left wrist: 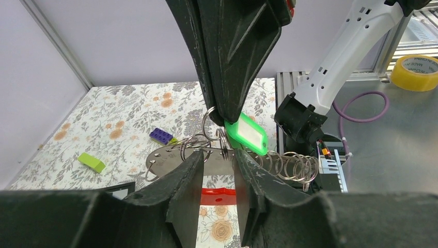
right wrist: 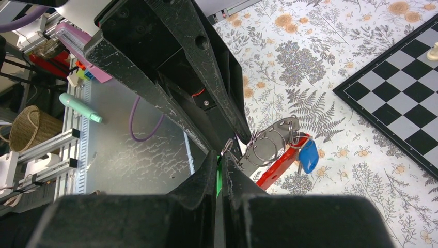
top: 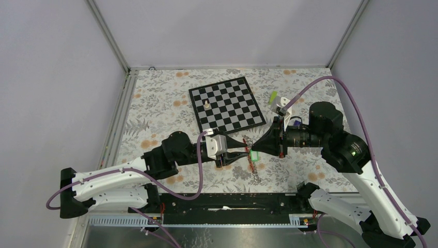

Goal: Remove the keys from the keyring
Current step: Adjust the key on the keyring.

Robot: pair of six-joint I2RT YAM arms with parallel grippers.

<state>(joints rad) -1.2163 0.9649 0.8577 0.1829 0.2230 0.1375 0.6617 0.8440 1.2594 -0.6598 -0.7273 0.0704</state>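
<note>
even, diffuse overhead light; bright, soft shadows on the floral tabletop. overhead view sharp, with mild wide-angle bending at its edges. wrist views: near gripper fingers dark and blurred, the background sharper; glare on the metal plate.

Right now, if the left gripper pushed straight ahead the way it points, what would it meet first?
The left gripper would most likely meet the right gripper first, which hangs directly ahead, shut on the green tag. The gap between them is hard to judge.
</note>
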